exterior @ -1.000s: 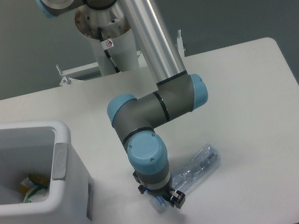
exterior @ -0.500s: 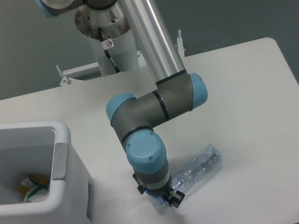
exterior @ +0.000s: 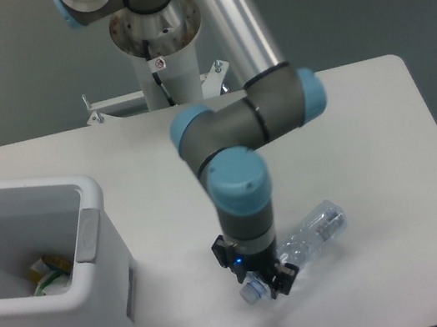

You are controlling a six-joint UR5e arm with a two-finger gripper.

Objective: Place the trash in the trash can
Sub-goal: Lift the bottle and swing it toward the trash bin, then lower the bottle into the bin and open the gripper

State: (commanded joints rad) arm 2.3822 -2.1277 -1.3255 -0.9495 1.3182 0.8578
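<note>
Since the earlier frames, the arm has swung right and risen, carrying the crushed plastic bottle [exterior: 309,235] with it; the bottle now sits further right in the lower centre of the frame. In the single fixed view, the gripper [exterior: 263,283] has its jaws pinched on the bottle's neck beside the white cap [exterior: 249,293], apparently to lift it by that end. Its long axis runs diagonally, cap lower left, base upper right. At the left, the white trash can [exterior: 88,241] waits, well apart.
</note>
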